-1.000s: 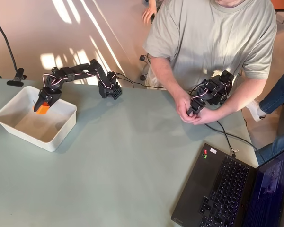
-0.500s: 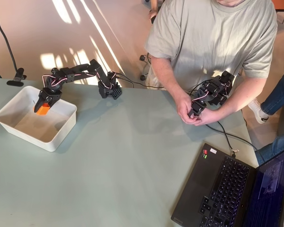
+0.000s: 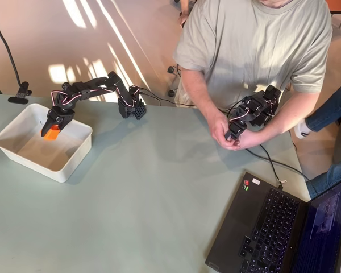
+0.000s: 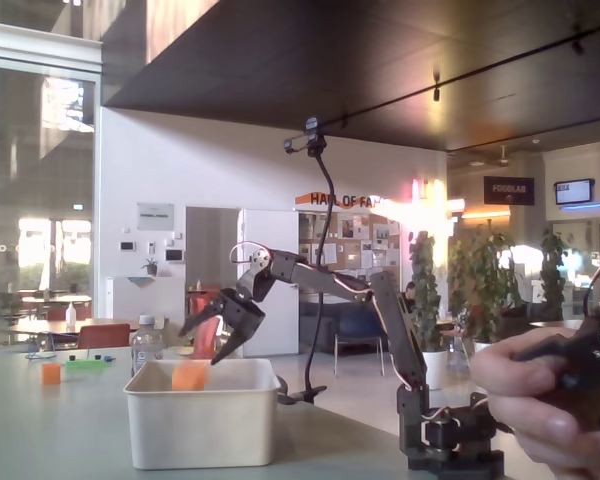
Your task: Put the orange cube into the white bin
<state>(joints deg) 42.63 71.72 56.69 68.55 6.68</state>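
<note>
Overhead view: the black arm [image 3: 96, 88] reaches left from its base at the table's far edge, end effector [image 3: 50, 129] over the far part of the bin [image 3: 68, 165]. The cube [image 3: 52, 133] shows at the finger tips, inside the bin's outline.

Fixed view: end effector [image 4: 216, 340] hangs above the bin [image 4: 200, 430], fingers spread wide apart. The cube [image 4: 190, 376] sits below them, most of it showing over the bin's near rim, no finger touching it. Whether it rests on the bin floor I cannot tell; the wall hides its lower part.

Bin stands near the left end of the grey-green table [image 3: 148, 193]. A laptop [image 3: 278, 227] lies open at the near right corner, well apart from the bin. A person [image 3: 256, 51] in a grey shirt stands behind the table's far edge.

In the fixed view, a second small orange block [image 4: 50, 373] and a green block [image 4: 85, 365] lie on the table left of the bin.
</note>
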